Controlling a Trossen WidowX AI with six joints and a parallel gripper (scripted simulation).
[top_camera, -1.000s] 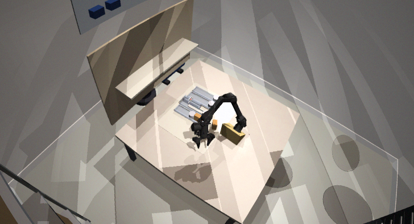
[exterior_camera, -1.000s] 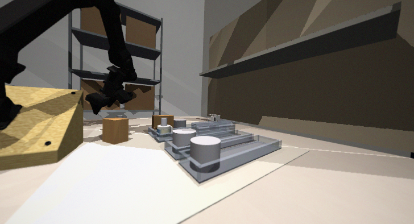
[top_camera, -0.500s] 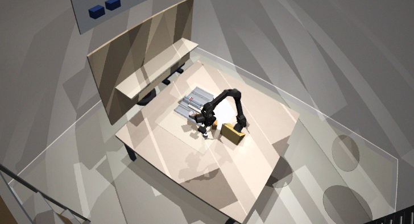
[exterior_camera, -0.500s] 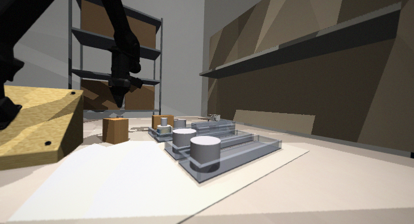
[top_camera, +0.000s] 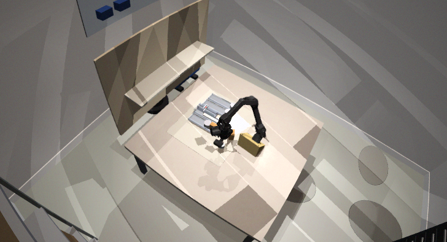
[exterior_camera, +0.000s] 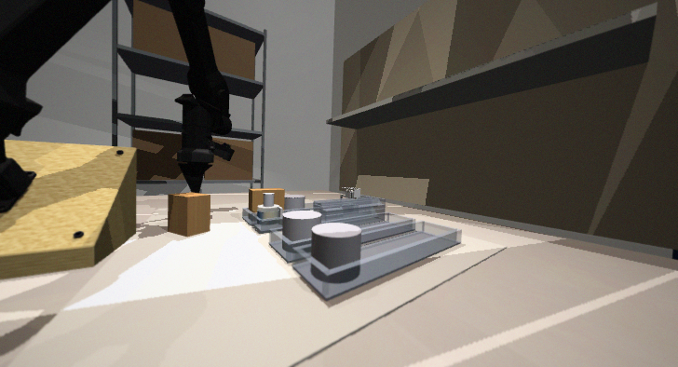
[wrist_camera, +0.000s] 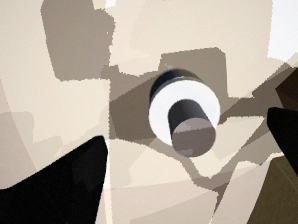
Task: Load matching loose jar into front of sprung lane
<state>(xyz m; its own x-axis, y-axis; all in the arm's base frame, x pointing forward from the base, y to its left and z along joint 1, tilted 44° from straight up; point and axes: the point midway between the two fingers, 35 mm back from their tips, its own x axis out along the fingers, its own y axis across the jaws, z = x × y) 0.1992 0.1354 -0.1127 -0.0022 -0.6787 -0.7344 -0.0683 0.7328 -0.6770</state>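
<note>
My gripper [exterior_camera: 195,191] [wrist_camera: 190,129] is open and empty, pointing down above a loose jar [wrist_camera: 159,95] [top_camera: 222,145]. In the wrist view the jar stands between and beyond the spread fingertips, with a dark body, white shoulder and narrow grey cap. It is mostly covered by the gripper in the top view and is not seen in the exterior view. A similar jar [exterior_camera: 268,210] with a white shoulder and narrow cap stands near the front of a clear lane. The pusher plate and spring cannot be made out, and the arm covers the lane fronts in the top view.
Wide grey cylinders [exterior_camera: 302,227] [exterior_camera: 336,252] stand in neighbouring lanes. An orange block [exterior_camera: 262,197] [top_camera: 213,124] and another cylinder [exterior_camera: 294,201] are beyond the lane jar. A wooden block [exterior_camera: 188,215] [top_camera: 232,134] stands near the gripper. A yellow wedge [top_camera: 248,144] [exterior_camera: 52,198] lies by the arm's base.
</note>
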